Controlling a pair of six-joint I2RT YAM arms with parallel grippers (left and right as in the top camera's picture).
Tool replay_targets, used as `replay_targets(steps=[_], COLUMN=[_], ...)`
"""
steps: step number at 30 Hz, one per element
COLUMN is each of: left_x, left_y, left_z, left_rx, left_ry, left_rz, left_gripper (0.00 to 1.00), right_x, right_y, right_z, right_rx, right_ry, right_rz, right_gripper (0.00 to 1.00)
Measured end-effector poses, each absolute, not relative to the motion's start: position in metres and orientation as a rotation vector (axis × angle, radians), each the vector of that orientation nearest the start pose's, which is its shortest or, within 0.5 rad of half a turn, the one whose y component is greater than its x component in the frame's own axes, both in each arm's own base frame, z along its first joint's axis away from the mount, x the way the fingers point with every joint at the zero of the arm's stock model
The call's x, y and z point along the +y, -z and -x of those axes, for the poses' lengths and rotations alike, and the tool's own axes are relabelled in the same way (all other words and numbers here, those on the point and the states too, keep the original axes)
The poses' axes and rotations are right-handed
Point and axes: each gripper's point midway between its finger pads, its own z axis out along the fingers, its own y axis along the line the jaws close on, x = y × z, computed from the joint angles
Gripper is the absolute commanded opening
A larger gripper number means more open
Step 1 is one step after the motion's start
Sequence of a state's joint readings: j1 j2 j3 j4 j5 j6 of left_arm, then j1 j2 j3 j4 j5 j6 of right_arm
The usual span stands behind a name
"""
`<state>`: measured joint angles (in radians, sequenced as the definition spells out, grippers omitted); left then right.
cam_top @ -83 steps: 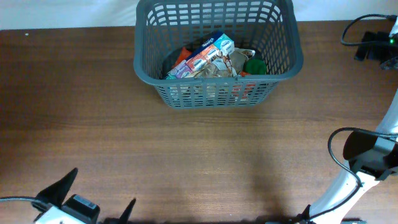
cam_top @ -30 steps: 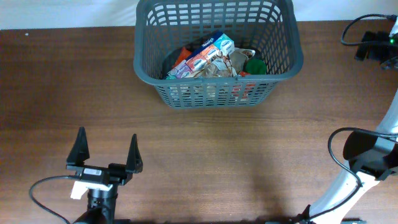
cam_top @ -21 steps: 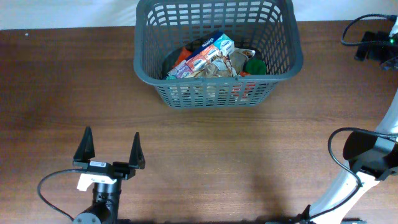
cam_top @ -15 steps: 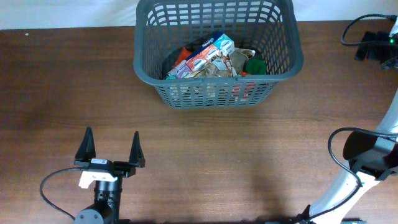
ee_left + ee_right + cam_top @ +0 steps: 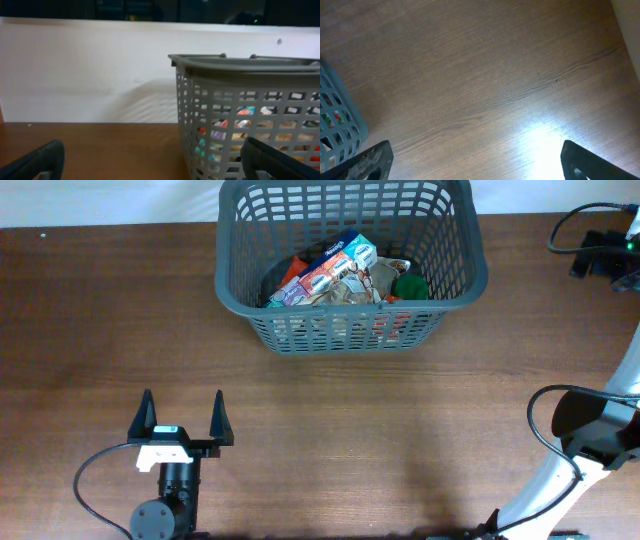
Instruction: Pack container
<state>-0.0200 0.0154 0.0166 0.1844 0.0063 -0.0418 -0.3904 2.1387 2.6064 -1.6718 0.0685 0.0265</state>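
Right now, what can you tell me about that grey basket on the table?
The basket is a large dark grey plastic one, rectangular with rounded corners, a thick rim and slotted lattice walls. It stands upright on the wooden table, near its far edge. Inside lies a heap of grocery packets, among them a blue and white carton and a green item, all below the rim.

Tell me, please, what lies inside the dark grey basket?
Inside the basket lie a blue-and-white carton, an orange packet, a beige printed bag and a green item. They overlap, so the basket's base and anything beneath them are hidden.
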Motion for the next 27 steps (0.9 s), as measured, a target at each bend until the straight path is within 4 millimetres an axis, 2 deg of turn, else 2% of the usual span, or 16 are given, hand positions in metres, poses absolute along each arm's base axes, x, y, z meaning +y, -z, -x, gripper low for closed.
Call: replay_targets(steps=[13, 27], left_x=[0.003, 0.003], left_y=[-0.157, -0.158], left_z=[-0.246, -0.246], left_rx=[1.651, 1.651], left_ry=[0.012, -0.011], left_rz=[0.031, 0.011], left_gripper=[0.99, 0.99], right_x=[-0.179, -0.179], right_y=[-0.271, -0.271], right_z=[-0.404, -0.404], right_rx=[2.723, 2.723], right_ry=[0.187, 0.187], right_rz=[-0.595, -0.594], right_gripper=[0.99, 0.99])
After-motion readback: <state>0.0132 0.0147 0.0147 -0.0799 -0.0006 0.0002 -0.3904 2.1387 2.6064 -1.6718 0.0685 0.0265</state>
